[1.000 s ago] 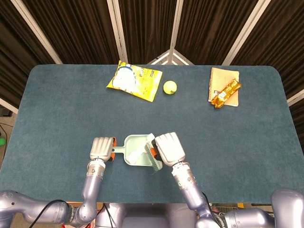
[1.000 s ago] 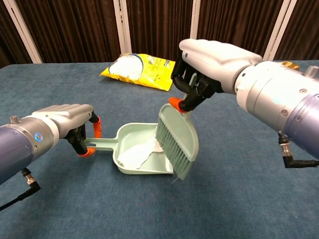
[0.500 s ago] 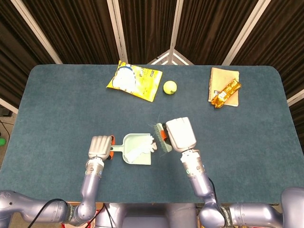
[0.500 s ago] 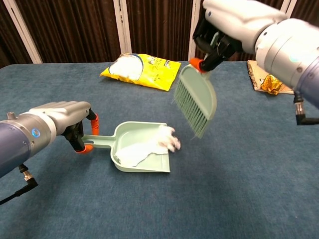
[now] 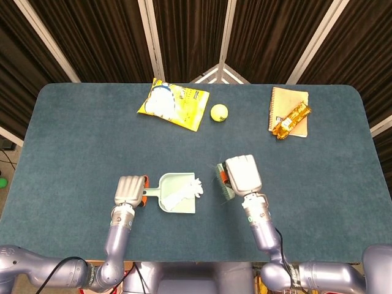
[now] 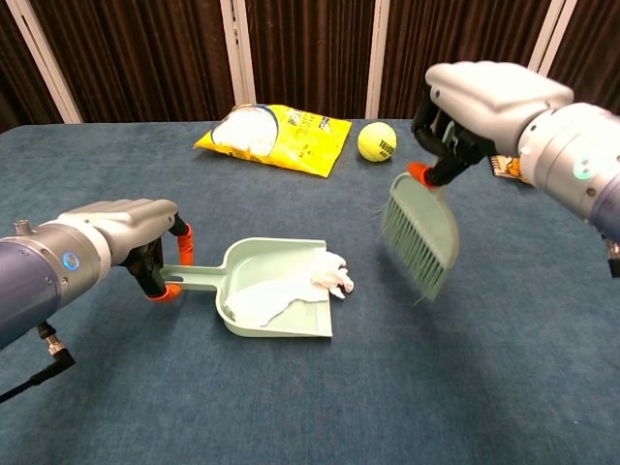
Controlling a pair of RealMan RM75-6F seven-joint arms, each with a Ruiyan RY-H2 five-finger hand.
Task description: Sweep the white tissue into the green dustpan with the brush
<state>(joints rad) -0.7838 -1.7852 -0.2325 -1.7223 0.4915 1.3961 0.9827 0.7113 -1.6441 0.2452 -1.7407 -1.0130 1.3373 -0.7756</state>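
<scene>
L hand (image 6: 131, 228) grips dustpan (image 6: 281, 291) handle on tabletop (image 6: 504, 368). White tissue (image 6: 291, 291) lies in pan, one end over front lip. R hand (image 6: 480, 111) holds brush (image 6: 421, 232) aloft; handle mostly hidden by fingers, brush barely visible in head view.

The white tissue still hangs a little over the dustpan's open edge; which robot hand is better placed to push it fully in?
The right robot hand: it holds the brush just right of the white tissue. The left robot hand grips the dustpan handle.
</scene>
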